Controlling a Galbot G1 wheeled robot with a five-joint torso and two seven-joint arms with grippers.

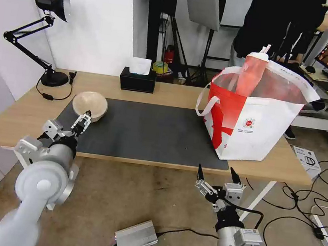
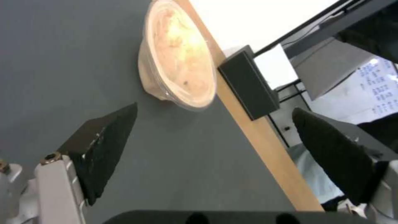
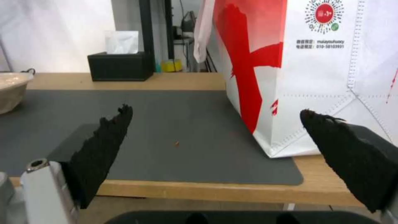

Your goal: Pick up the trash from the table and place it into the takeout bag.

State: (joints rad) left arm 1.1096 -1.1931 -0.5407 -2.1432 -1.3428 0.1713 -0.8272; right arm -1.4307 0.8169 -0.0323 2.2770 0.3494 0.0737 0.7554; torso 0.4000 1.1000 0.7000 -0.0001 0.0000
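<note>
Overhead, we see the red cup (image 1: 252,73) inside the takeout bag (image 1: 252,122); our left end effector (image 2: 215,130), wide open, faces the beige bowl (image 2: 178,56) near the table's (image 1: 168,93) left edge; the right end effector (image 3: 215,137) gapes wide below the front edge.

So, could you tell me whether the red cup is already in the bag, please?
Yes, in. The red cup stands upright inside the open bag, with its white lid and straw poking above the rim.
</note>
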